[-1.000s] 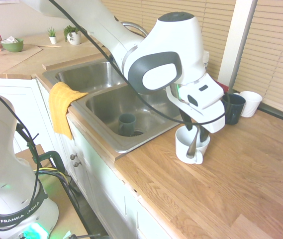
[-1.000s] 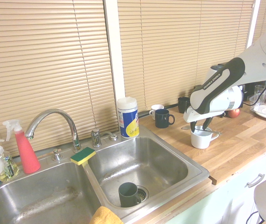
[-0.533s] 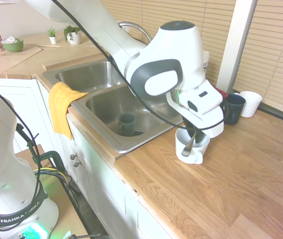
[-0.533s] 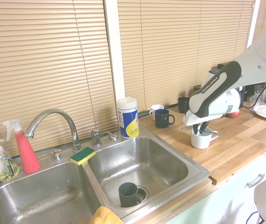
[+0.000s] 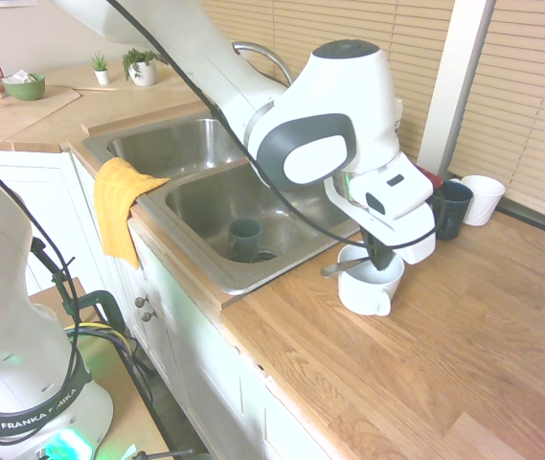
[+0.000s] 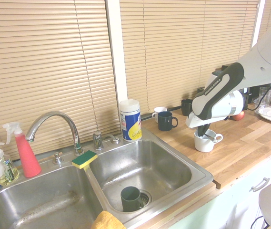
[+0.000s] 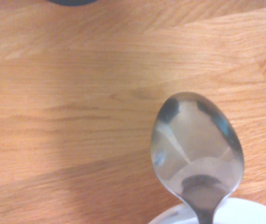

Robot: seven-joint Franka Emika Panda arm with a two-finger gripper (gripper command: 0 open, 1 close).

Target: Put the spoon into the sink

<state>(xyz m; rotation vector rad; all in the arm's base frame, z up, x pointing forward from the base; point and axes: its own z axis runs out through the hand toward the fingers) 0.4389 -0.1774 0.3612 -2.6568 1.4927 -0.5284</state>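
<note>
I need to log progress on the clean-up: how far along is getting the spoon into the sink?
Early stage. Done: the gripper is down at the spoon in the white mug on the wooden counter. Not yet in hand: the spoon, its bowl sticking out over the mug's rim above the counter. Left: grip it, lift it clear, carry it over a basin and release; no spoon lies in the sink, only a dark mug.

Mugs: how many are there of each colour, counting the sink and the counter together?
White mugs: 2
Dark mugs: 3
Total: 5
</note>
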